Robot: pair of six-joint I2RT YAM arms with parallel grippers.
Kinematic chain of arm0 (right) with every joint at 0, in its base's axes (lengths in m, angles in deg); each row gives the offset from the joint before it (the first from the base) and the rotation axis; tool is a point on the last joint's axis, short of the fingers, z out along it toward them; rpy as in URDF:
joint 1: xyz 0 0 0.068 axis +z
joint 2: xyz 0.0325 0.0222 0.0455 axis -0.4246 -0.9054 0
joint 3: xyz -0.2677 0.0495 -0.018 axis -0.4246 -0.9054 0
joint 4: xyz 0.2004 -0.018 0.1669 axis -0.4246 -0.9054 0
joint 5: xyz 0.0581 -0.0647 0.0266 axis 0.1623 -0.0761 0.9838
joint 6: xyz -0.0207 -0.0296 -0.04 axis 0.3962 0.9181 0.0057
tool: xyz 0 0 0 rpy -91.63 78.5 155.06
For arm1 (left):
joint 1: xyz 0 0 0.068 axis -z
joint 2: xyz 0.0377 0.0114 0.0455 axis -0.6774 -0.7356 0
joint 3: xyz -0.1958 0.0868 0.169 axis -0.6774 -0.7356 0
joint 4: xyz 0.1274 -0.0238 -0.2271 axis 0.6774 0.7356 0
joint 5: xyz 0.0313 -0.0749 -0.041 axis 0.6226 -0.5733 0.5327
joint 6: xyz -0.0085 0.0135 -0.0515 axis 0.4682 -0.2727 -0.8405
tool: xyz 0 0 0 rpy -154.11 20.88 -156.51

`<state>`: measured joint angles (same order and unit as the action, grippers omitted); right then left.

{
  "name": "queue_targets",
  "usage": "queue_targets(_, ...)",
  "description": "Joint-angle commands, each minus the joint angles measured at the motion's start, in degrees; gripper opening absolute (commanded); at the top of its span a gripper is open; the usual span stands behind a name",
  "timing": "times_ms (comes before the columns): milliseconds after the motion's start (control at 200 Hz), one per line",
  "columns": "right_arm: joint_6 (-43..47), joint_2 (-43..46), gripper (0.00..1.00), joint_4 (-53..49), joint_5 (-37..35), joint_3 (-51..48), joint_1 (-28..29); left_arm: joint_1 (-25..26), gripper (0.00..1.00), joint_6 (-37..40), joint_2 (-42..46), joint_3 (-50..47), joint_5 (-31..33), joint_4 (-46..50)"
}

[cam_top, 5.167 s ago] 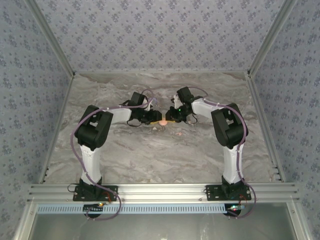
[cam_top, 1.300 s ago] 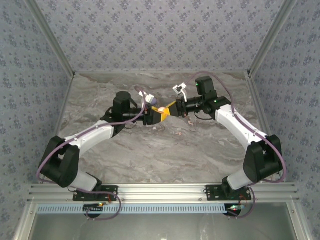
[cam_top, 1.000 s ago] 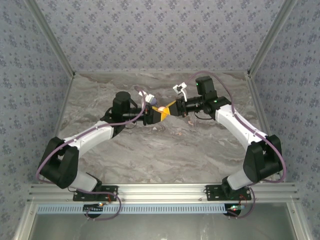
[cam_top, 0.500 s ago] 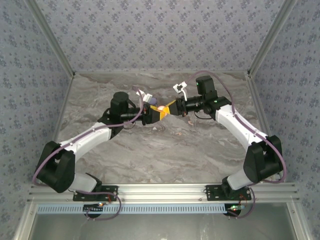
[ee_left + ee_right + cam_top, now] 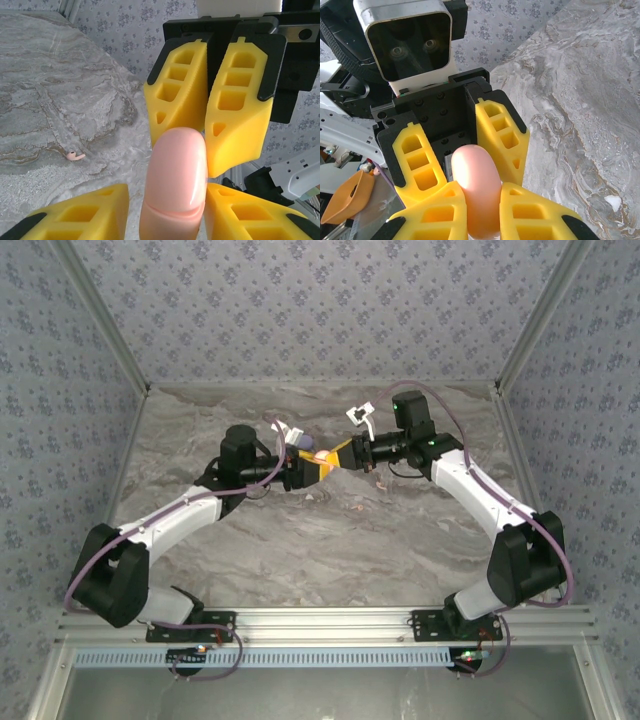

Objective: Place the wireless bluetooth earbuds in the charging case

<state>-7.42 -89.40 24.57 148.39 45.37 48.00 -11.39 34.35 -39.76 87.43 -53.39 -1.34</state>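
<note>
The right claw (image 5: 480,192) pinches the smooth pink rounded case (image 5: 177,185) while the left claw (image 5: 165,195) sits loose around it, so it might slip and fall.

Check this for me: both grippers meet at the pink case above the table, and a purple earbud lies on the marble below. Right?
Not quite. The earbud on the marble table is pink, not purple; the left wrist view shows it. The rest, including the pink case, stands.
</note>
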Motion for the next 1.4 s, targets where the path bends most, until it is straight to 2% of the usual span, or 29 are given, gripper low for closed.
queue_targets(0, -0.7, 1.8, 0.15, 0.8, 0.8, 0.0, 0.1, 0.1, 0.40, 0.0, 0.6, -0.1, -0.9, -1.5)
queue_targets(95, -0.7, 1.6, 0.15, 0.8, 0.6, 0.0, 0.0, 0.3, 0.32, 0.0, 0.2, 0.3, -1.5, -1.7)
queue_targets(185, -0.9, 1.6, 0.15, 0.9, 0.4, 0.0, 0.1, 0.5, 0.17, -0.1, -0.2, 0.6, -1.7, -1.9)
queue_targets(240, -0.8, 1.6, 0.15, 0.7, 0.1, 0.0, 0.1, 0.6, 0.11, -0.2, -0.3, 0.8, -1.7, -1.7)
queue_targets(325, -0.6, 1.7, 0.15, -0.1, -0.4, 0.1, 0.0, 0.7, 0.10, 0.9, -0.1, 1.3, -1.2, -0.4)
queue_targets(520, 1.0, 3.0, 0.24, -3.4, -4.6, 0.4, -0.1, 0.6, 0.11, 6.6, 0.3, 3.5, 0.4, 5.0)
queue_targets(675, 1.9, 3.2, 0.29, -5.7, -6.9, 1.0, 0.0, 0.8, 0.09, 12.0, 0.9, 2.1, 1.5, 1.8)
queue_targets(755, 1.8, 3.3, 0.30, -6.0, -8.3, 1.0, 0.0, 1.1, 0.09, 15.0, 1.2, 0.9, -0.2, -0.7)
queue_targets(1079, 1.6, 3.5, 0.37, -6.8, -11.0, 1.0, 0.0, 3.9, 0.09, 26.2, 4.2, -1.8, 2.9, -0.9)
queue_targets(1394, 2.1, 4.1, 0.42, -8.3, -11.7, 1.0, 0.1, 4.5, 0.09, 28.5, 5.1, -2.2, 5.3, -0.3)
